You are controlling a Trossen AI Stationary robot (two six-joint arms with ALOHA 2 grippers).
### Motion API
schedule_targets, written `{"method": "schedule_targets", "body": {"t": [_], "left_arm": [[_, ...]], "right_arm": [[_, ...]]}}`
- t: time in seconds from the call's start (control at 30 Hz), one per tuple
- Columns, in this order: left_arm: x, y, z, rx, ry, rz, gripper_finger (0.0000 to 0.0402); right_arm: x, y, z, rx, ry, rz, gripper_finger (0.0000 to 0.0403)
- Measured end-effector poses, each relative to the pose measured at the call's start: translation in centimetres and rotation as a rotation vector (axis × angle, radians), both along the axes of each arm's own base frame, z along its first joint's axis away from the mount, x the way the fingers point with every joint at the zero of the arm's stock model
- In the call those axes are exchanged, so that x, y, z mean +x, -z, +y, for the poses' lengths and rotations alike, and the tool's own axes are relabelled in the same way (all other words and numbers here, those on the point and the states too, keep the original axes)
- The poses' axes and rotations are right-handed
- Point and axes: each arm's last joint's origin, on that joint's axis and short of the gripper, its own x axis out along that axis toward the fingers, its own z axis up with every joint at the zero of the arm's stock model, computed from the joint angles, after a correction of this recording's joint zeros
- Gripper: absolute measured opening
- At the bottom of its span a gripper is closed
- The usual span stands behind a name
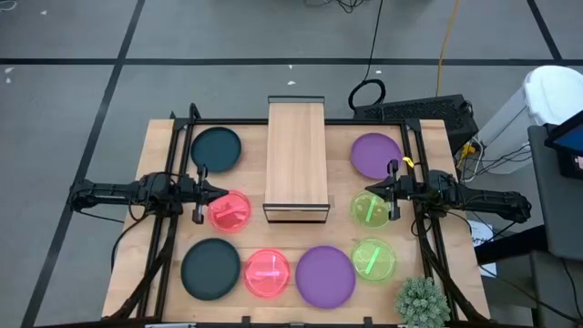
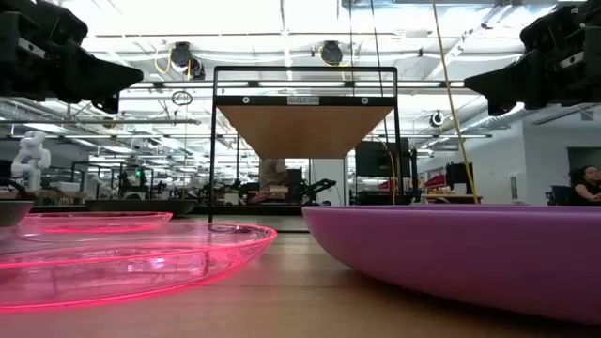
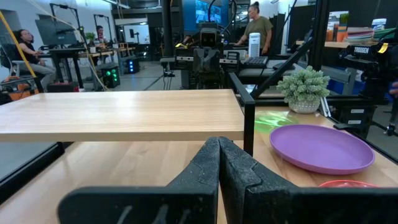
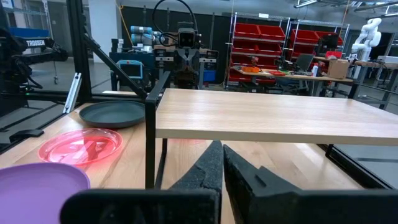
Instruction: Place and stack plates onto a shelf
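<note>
The shelf (image 1: 296, 159), a wood plank on a thin black frame, stands on its legs at the table's middle with nothing on top. Around it plates lie flat on the table: dark ones (image 1: 216, 150) (image 1: 209, 269), pink ones (image 1: 229, 211) (image 1: 267, 272), purple ones (image 1: 375, 155) (image 1: 325, 276) and green ones (image 1: 370, 208) (image 1: 373, 260). My left gripper (image 1: 221, 191) hangs shut, level, left of the shelf above a pink plate. My right gripper (image 1: 369, 189) hangs shut, level, right of the shelf above a green plate. The fingertips meet in both wrist views (image 3: 219, 155) (image 4: 217, 158).
A small potted plant (image 1: 422, 302) stands at the table's near right corner. Black frame rails (image 1: 173, 173) (image 1: 421, 173) run along the table's left and right sides under the arms. People and workbenches show in the room beyond the table.
</note>
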Motion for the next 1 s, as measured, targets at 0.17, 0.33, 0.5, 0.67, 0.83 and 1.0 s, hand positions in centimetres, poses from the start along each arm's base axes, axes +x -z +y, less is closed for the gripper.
{"method": "schedule_targets", "body": {"t": [0.17,0.33,0.5,0.67,0.83,1.0], "left_arm": [[0.0,0.0,0.0,0.0,0.0,0.0,0.0001],[0.0,0.0,0.0,0.0,0.0,0.0,0.0001],[0.0,0.0,0.0,0.0,0.0,0.0,0.0001],[0.0,0.0,0.0,0.0,0.0,0.0,0.0001],[0.0,0.0,0.0,0.0,0.0,0.0,0.0001],[0.0,0.0,0.0,0.0,0.0,0.0,0.0001]], "right_arm": [[0.0,0.0,0.0,0.0,0.0,0.0,0.0],[0.0,0.01,0.0,0.0,0.0,0.0,0.0],[0.0,0.0,0.0,0.0,0.0,0.0,0.0],[0.0,0.01,0.0,-0.002,0.0,0.0,0.0],[0.0,0.0,0.0,0.003,0.0,0.0,0.0],[0.0,0.0,0.0,-0.009,0.001,0.0,0.0]]}}
